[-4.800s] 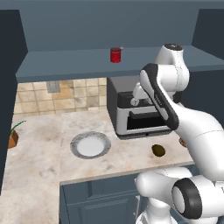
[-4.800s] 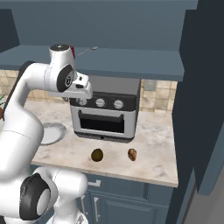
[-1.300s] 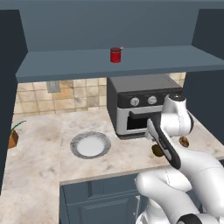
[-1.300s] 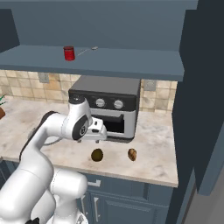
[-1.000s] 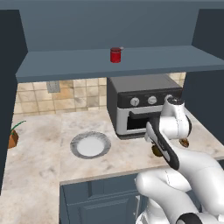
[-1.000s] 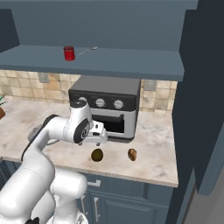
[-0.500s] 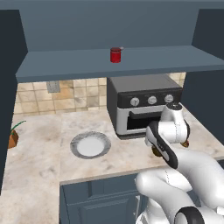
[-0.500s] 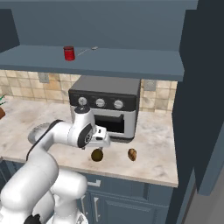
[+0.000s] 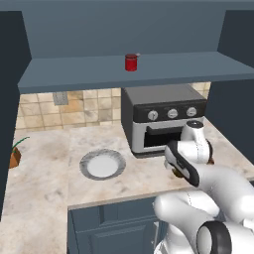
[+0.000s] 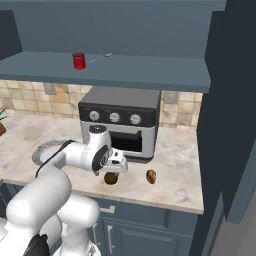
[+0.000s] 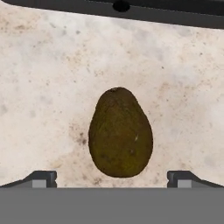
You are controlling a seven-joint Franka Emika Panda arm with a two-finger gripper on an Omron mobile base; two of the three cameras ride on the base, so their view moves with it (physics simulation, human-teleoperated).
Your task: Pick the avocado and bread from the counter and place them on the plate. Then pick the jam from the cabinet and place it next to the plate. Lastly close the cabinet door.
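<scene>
Lowered from shelf height, the arm now hangs over the avocado (image 10: 111, 178) on the counter (image 10: 175, 165); bread (image 10: 151, 176) lies at its 3 o'clock. Hand view: gripper (image 11: 112, 177) wide, avocado centred between tips, long axis toward 12.

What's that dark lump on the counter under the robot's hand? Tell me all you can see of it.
It is an avocado: dark olive-brown, pear-shaped, whole, with a dull, slightly bumpy skin. It lies on its side on the marble counter, in front of the toaster oven. The open gripper hangs over it, a fingertip on either side, not touching.
</scene>
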